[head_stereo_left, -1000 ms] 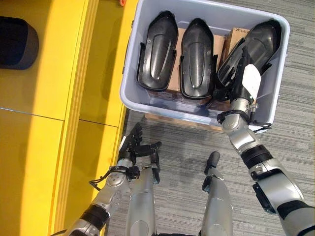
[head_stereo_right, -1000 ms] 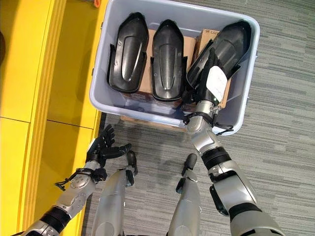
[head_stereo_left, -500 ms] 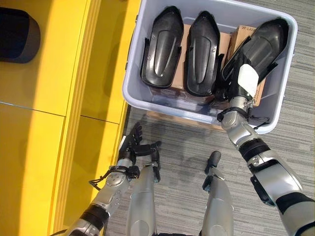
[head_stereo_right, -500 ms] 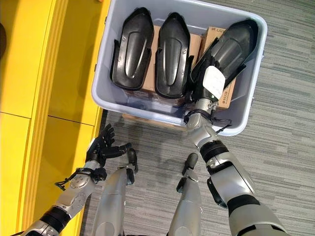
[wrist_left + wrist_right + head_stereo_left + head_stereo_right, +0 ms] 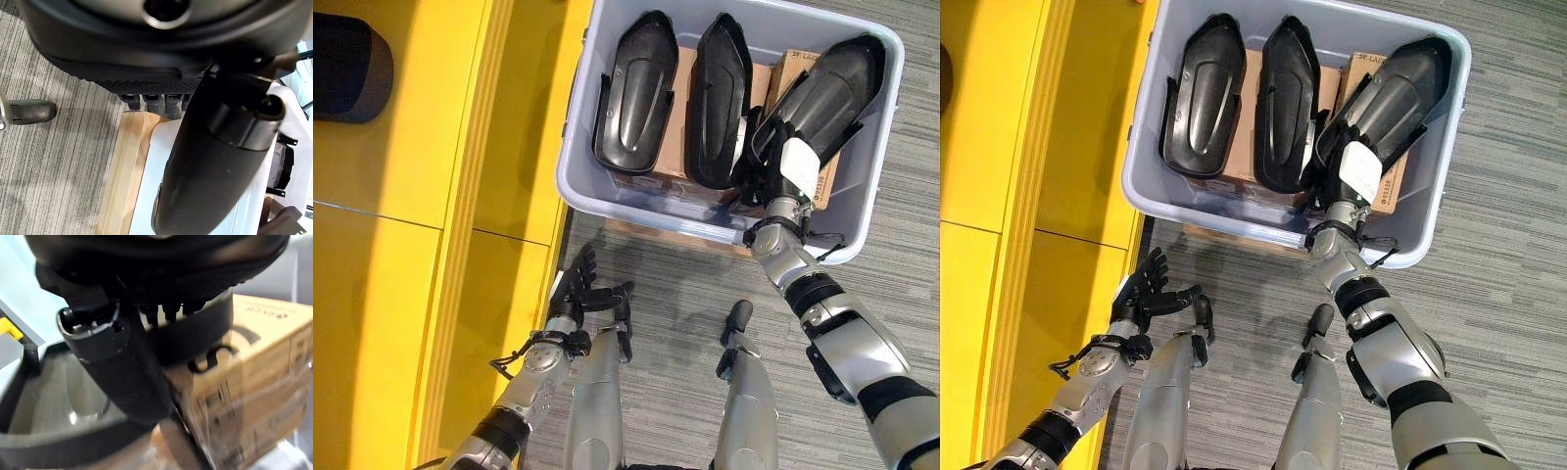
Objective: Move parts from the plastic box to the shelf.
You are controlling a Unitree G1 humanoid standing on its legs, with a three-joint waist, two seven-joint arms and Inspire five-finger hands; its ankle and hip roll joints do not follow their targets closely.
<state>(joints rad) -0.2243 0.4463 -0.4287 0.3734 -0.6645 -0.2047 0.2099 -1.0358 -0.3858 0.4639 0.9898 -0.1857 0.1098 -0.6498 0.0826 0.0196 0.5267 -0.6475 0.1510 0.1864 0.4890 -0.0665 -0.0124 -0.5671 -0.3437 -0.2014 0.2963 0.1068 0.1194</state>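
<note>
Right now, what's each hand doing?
Left hand: open, holding nothing, beside the yellow shelf.
Right hand: in the plastic box, fingers starting to close on a black part.

Dark print is visible on the cardboard boxes (image 5: 1363, 67) inside the plastic box (image 5: 1430, 230). Only bits of it can be read. The white tag (image 5: 1361, 168) shows no legible text.

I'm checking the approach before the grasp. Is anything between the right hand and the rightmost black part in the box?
Nothing visible does. The right hand is already inside the plastic box, against the near end of the rightmost black part, which leans on a cardboard carton.
</note>
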